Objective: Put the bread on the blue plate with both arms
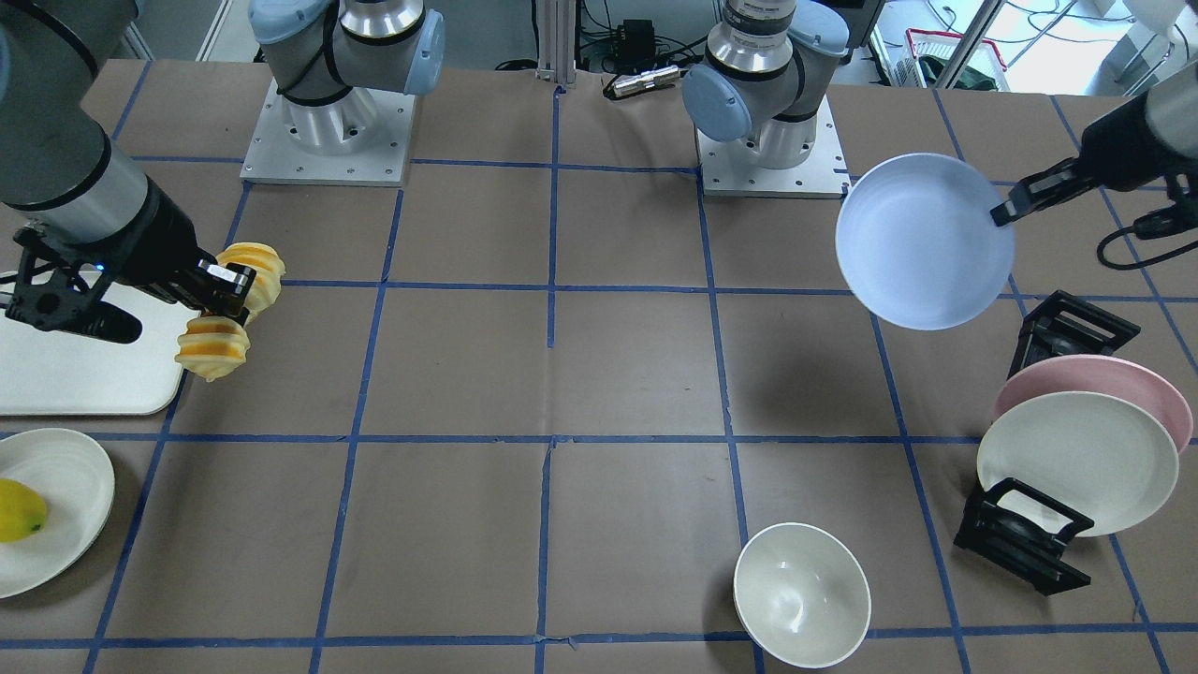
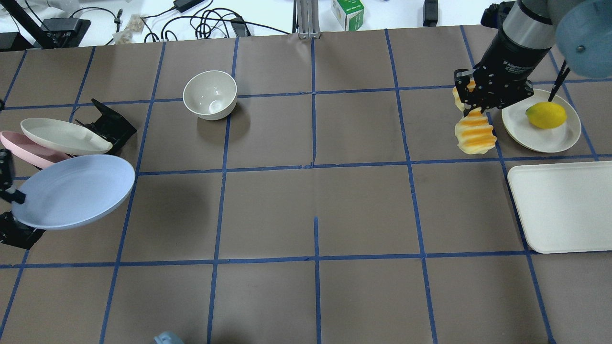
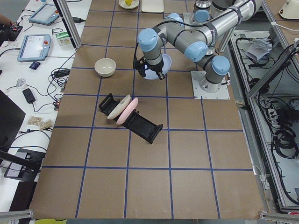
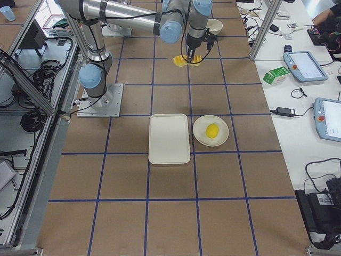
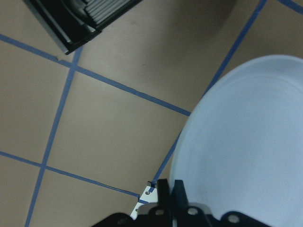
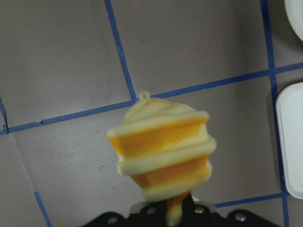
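Note:
My right gripper is shut on the bread, a ridged orange-yellow loaf that hangs in the air above the table; it also shows in the front view and the right wrist view. My left gripper is shut on the rim of the blue plate and holds it tilted above the table; the plate also shows overhead and in the left wrist view. The two grippers are far apart, at opposite ends of the table.
A black rack holds a pink plate and a cream plate. A white bowl stands near the rack. A cream plate with a yellow fruit and a white tray lie near the right arm.

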`<state>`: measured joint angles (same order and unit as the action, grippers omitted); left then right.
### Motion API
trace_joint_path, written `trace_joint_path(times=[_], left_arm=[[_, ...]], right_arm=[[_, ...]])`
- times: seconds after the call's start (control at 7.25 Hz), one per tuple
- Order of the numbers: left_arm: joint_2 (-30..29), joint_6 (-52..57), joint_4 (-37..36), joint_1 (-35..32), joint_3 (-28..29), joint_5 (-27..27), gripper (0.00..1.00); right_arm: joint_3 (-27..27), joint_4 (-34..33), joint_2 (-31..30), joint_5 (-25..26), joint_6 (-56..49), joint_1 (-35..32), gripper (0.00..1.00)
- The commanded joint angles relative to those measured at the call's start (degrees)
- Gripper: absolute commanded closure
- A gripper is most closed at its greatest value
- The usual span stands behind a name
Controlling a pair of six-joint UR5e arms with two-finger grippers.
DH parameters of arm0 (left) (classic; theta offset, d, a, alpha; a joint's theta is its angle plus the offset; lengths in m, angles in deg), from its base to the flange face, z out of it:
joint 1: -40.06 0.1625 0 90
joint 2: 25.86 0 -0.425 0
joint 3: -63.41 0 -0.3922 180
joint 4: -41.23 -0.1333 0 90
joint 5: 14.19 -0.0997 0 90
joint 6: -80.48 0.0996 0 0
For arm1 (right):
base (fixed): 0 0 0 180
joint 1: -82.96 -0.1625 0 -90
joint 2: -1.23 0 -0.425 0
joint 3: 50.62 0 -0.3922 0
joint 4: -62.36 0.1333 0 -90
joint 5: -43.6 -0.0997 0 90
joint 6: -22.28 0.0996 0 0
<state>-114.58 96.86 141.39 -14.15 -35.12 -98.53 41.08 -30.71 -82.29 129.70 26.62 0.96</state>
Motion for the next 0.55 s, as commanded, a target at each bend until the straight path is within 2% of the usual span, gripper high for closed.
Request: trace_joint_path(times=[0.0,0.28,0.41], left_arm=[[-1.37,-1.53,-9.76,-11.21,-7.42,13.71,1.0],[-3.38,-17.78,-35.42,-23.25,-18.14,14.91,1.0],[-6.26,-24.58,-46.0,-28.01,-20.54,15.0,1.0]], right_arm=[[-0.12,-0.79,0.12,-0.05,2.25,-2.46,1.0],[-0.12,-1.15,0.29,-1.11,2.25,-2.47,1.0],[-0.12,-1.23,0.38,-1.2,2.25,-2.47,1.0]])
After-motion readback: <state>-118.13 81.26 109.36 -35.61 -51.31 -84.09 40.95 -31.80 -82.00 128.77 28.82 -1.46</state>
